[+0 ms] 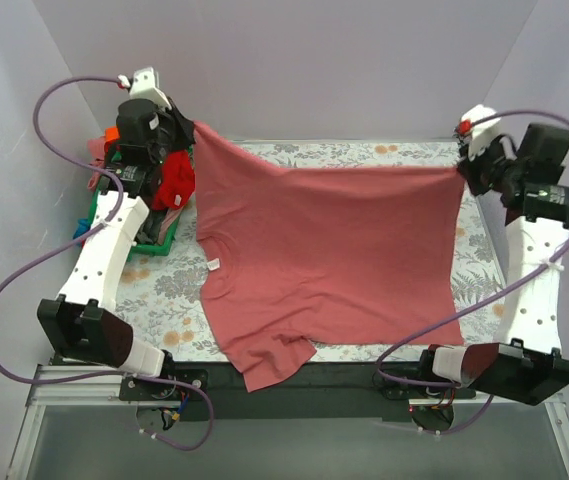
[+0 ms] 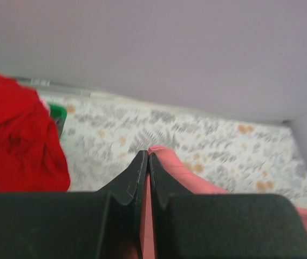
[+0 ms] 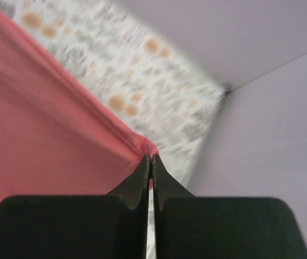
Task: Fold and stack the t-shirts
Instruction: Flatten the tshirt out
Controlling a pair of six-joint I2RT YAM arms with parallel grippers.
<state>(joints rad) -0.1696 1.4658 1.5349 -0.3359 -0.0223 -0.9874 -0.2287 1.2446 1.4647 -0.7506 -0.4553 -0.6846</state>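
Pinching one far corner each, the left tool (image 1: 190, 128) and right tool (image 1: 461, 172) hold the pink t-shirt (image 1: 334, 240) stretched sideways between them, its near part sagging onto the bench (image 1: 364, 151), neck at the left.

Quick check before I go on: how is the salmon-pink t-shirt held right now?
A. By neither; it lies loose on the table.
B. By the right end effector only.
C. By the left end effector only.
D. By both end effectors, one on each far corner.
D: the left end effector and the right end effector are each shut on a corner of the salmon-pink t-shirt, with its far edge stretched between them.
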